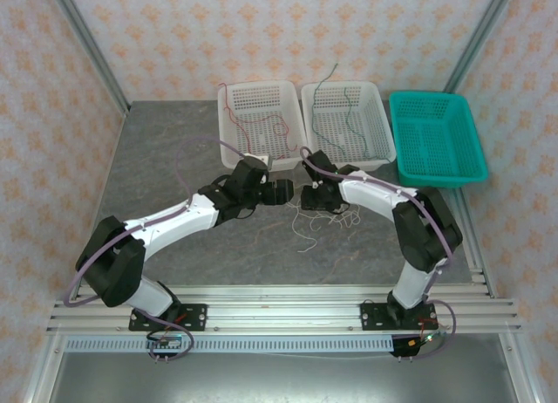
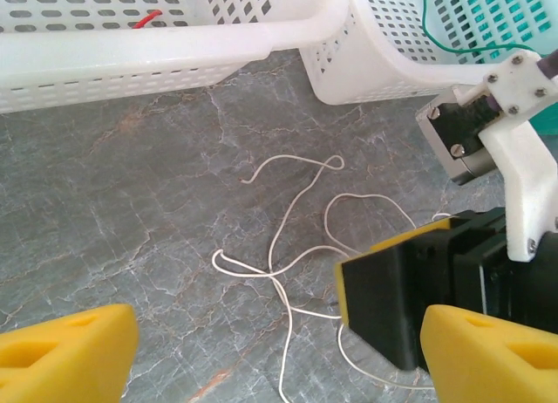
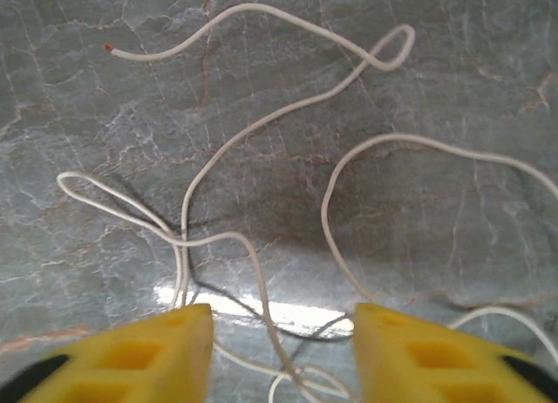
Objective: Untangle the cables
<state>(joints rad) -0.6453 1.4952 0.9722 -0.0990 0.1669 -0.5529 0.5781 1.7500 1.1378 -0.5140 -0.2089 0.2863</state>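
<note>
My right tool [image 3: 281, 320] sat bottom centre, jaws apart, the whitish cable [image 3: 261, 124] on the desk [image 3: 87, 98] running between them. My left tool [image 2: 277, 333] gaped wide, empty.

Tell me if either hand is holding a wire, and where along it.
Nothing is held. The left hand is open and grips nothing. The right hand straddles the white wire where its strands cross, jaws apart, not clamped.
</note>
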